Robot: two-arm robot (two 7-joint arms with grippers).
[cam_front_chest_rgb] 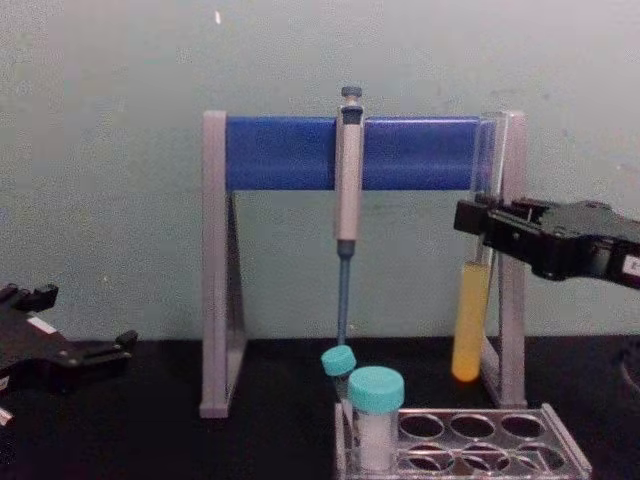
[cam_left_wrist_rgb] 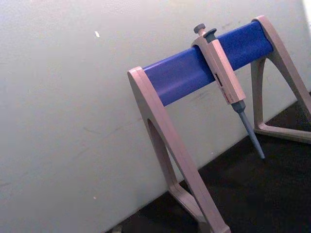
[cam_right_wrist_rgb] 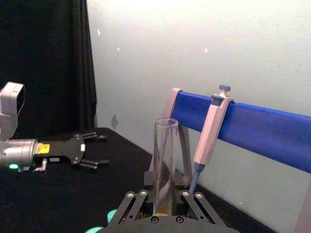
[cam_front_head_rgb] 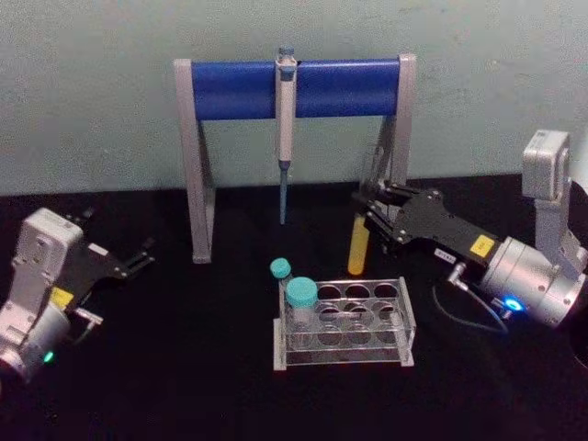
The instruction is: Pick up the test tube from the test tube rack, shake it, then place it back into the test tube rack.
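– Up over the back of the rack, what is that shiny thing?

– That is the tall, thin, clear glass test tube. It has yellow liquid in its bottom part and no cap on top.

– Who holds it?

– The right gripper does. Its black fingers are squeezed tight on the glass, above the yellow part. The tube stands straight up in the air.

– Does it touch the rack?

– No. Its round bottom hangs just above the low, clear plastic test tube rack, by the back row near the right end.

– What sits in the rack?

– Two short white tubes with teal caps, at its left end.

– And the big thing behind?

– That is the tall pipette stand with grey legs and a blue bar. A grey-blue pipette hangs from the middle of the bar, tip down. From the chest view, the test tube is right in front of the stand's right leg.

– Where is the other arm?

– The left gripper sits low over the black worktop, off to the left, well apart from the rack. Its fingers are spread wide and hold nothing.
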